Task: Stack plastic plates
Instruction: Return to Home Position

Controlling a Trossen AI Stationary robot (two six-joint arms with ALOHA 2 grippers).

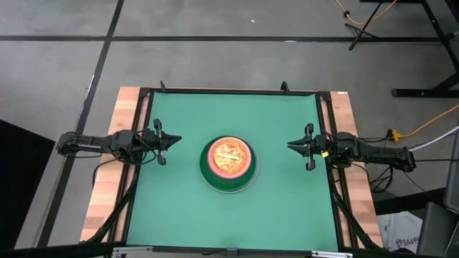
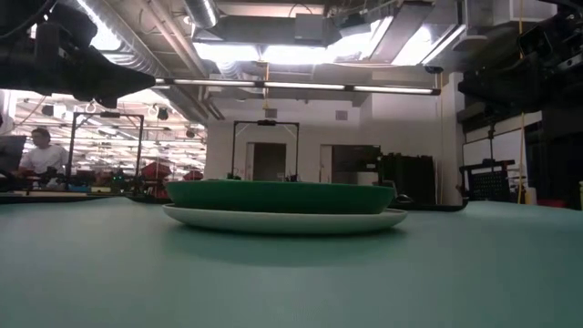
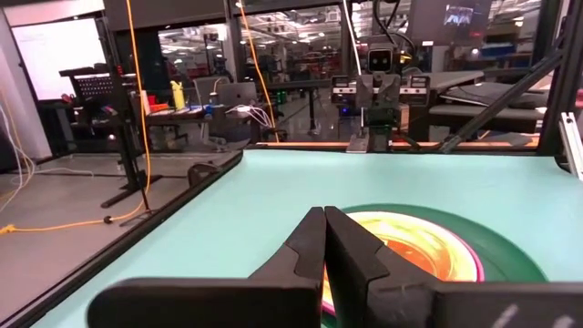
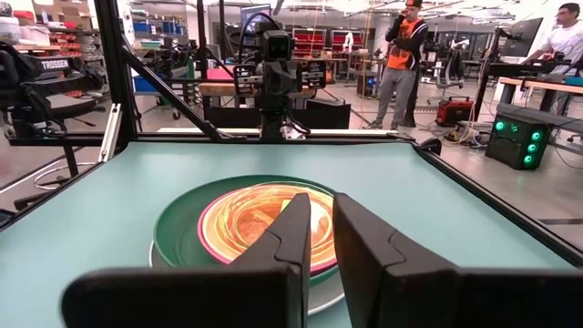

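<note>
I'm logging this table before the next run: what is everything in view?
pale plate: one, whitish, table centre, bottom of the stack
green plate: one, dark green, on the pale plate
pink plate: one, hot pink rim showing, in the green plate
orange plates: count unclear, see-through, top of the stack
table: one, green mat, wooden side strips
people: at least two, room beyond
left gripper: one, dark, table's left edge, clear of the plates
right gripper: one, dark, right edge, likewise clear
</note>
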